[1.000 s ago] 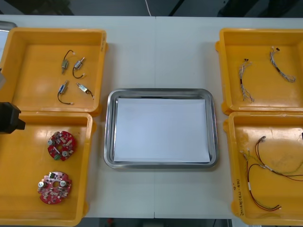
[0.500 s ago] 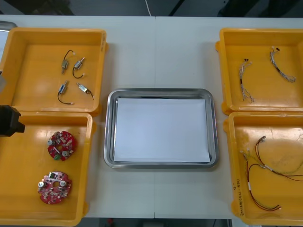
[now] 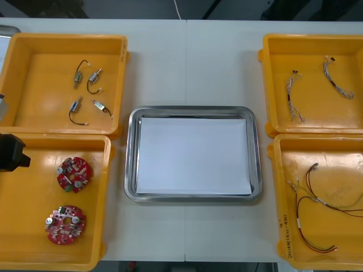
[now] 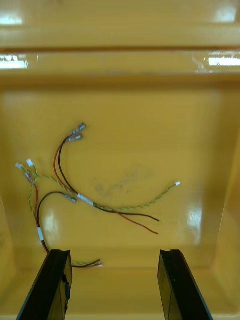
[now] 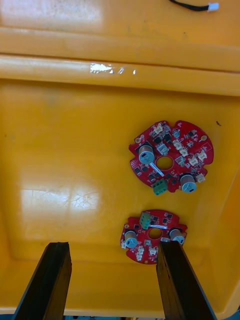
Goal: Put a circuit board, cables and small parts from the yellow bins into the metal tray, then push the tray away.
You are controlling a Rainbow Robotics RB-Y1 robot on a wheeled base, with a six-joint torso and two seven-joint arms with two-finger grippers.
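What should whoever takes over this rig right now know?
Left gripper: open, over the near-left bin, which holds two circuit boards.
Right gripper: open, over the near-right bin, which holds red, black and yellow cables.
Small metal parts are in the far-left bin; thin cables are in the far-right bin.
Metal tray: mid-table, white inside, nothing loaded.
Done: nothing. Left: board, cables and parts into the tray, then push it away.

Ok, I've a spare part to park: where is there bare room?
Bare: inside the metal tray, and the table beyond it, between the far bins. Crowded: the near right bin, strewn with cables, right pincer over it; the near left bin, two circuit boards, left pincer over it.
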